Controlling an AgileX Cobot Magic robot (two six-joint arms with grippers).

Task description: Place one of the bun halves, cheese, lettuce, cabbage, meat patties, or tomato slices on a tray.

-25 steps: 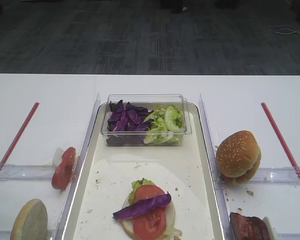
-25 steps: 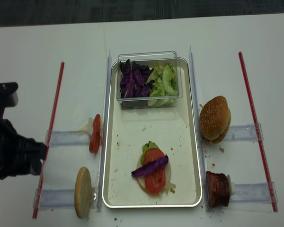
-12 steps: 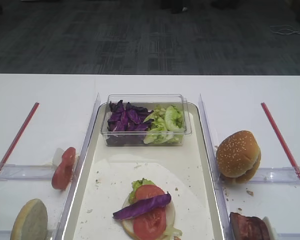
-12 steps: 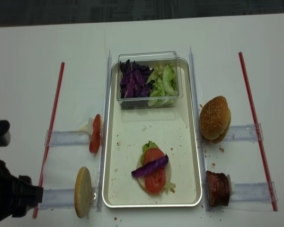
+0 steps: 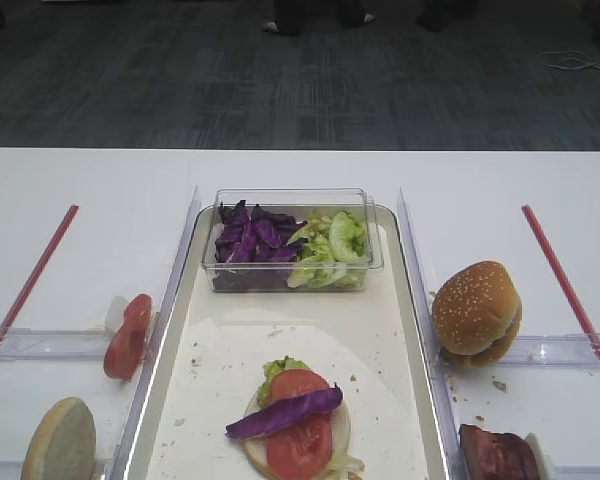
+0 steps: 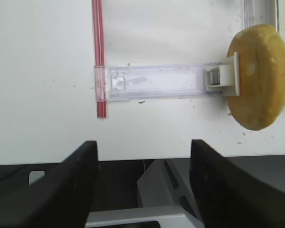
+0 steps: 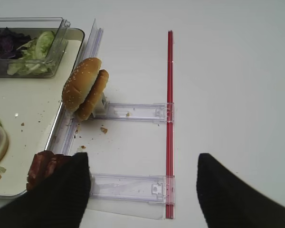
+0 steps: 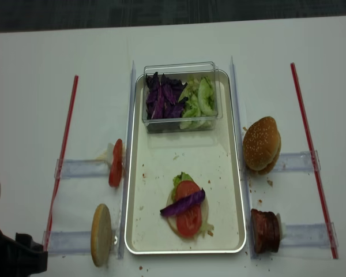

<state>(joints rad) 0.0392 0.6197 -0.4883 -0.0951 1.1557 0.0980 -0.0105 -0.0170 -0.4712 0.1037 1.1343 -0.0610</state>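
On the cream tray (image 5: pixel 404 300) lies a stack: a pale bun half, lettuce (image 5: pixel 280 368), a tomato slice (image 5: pixel 302 445) and the purple cabbage (image 5: pixel 284 413) strip on top. Left of the tray stand tomato slices (image 8: pixel 116 163) and a pale bun half (image 6: pixel 259 78) on edge. To its right are a sesame bun (image 7: pixel 84 89) and meat patties (image 7: pixel 43 168). No cheese shows. My left gripper (image 6: pixel 143 156) hangs open and empty over the table's front edge. My right gripper (image 7: pixel 142 175) is open above a clear rail, its left finger beside the patties.
A clear tub (image 5: pixel 290 262) of shredded purple leaves and green lettuce sits at the tray's far end. Red strips (image 8: pixel 62 150) (image 8: pixel 308 144) run along both sides. Clear rails (image 7: pixel 133 111) hold the food. Crumbs lie near the right bun.
The left arm has drawn back toward the front left corner of the table. The food has not moved.
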